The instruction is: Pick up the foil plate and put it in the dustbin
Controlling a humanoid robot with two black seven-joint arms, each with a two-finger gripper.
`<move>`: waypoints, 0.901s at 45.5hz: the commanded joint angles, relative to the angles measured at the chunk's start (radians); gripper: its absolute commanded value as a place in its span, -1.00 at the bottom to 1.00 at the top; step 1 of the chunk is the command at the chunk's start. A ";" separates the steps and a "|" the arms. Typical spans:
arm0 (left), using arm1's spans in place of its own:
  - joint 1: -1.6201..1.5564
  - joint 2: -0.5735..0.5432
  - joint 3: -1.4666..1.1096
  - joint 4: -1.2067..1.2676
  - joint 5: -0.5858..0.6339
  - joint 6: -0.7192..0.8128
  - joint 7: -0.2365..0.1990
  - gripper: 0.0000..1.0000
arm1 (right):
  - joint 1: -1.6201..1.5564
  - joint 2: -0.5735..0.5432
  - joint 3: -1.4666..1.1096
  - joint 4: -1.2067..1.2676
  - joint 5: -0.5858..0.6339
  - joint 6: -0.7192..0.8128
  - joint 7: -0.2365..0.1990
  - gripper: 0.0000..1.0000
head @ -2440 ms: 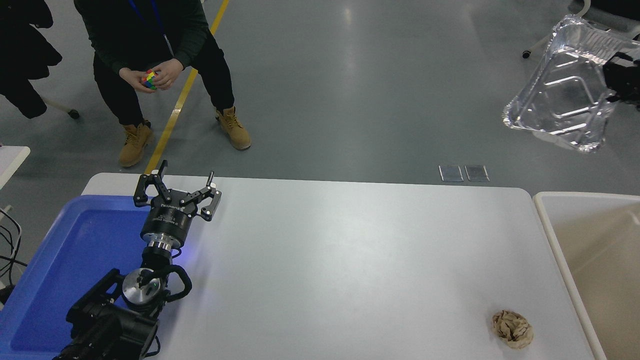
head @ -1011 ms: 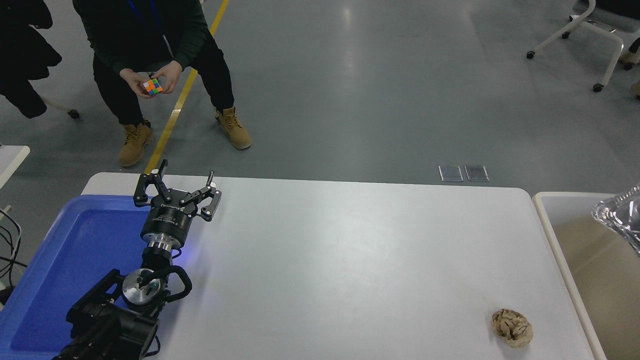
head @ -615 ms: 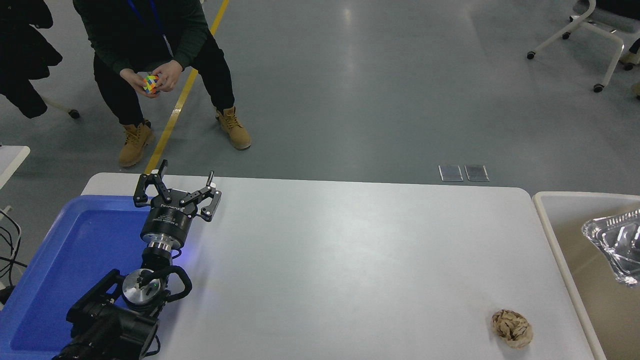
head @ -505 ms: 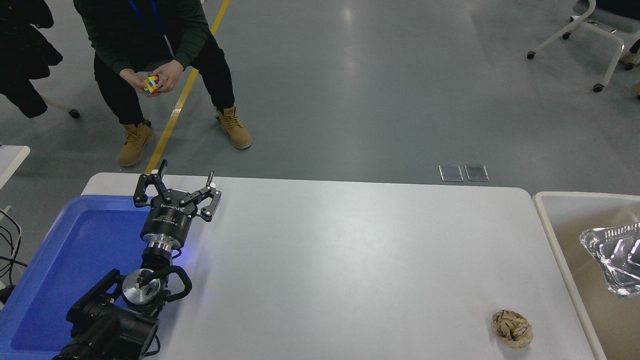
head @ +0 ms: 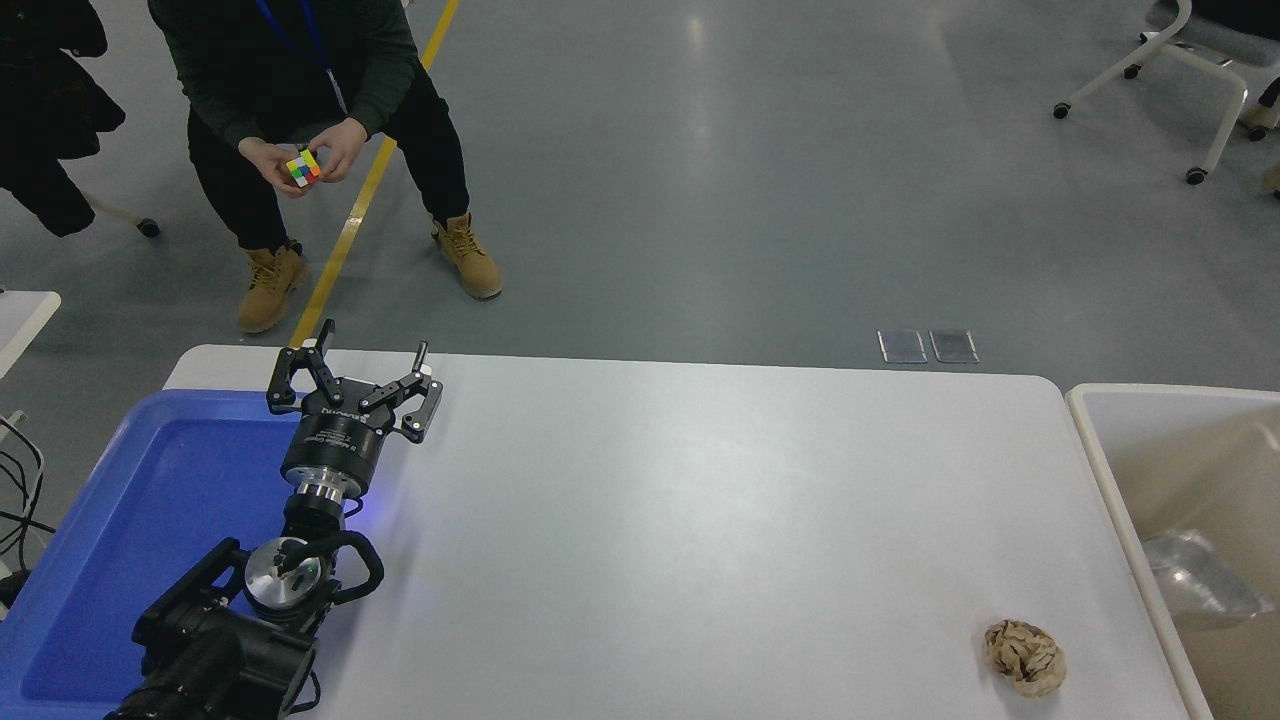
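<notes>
The silver foil plate point(head: 1195, 578) lies inside the beige dustbin point(head: 1098, 440) at the table's right edge, low against the bin's near-left wall and blurred. My left gripper point(head: 355, 375) is parked at the lower left, open and empty, over the far right corner of the blue tray. My right arm and gripper are out of view.
A blue flat tray point(head: 130, 520) sits at the table's left. A crumpled brown paper ball point(head: 1024, 656) lies near the front right of the white table point(head: 700, 520). A person point(head: 300, 80) sits beyond the far left edge, handling a coloured cube. A white chair base point(head: 1190, 80) stands at top right.
The foil plate, held high at the far right by my right gripper, was let go and dropped down into the dustbin. The right gripper left the view. The left arm has not moved.
</notes>
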 commanded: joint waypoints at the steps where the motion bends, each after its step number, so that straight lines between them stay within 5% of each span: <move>1: 0.000 0.000 0.000 0.000 0.001 0.000 0.000 0.98 | 0.062 -0.036 -0.004 0.014 0.006 0.020 0.000 1.00; 12: 0.000 0.000 0.000 0.000 -0.001 0.000 0.000 0.98 | 0.189 -0.102 -0.031 0.084 -0.008 0.163 -0.002 1.00; 23: 0.000 0.000 0.000 0.000 0.001 -0.002 0.000 0.98 | 0.364 -0.347 -0.120 0.558 -0.014 0.146 0.000 1.00; 41: 0.000 0.000 0.000 0.000 0.001 -0.002 0.000 0.98 | 0.873 -0.458 -0.427 0.994 -0.056 0.146 0.005 1.00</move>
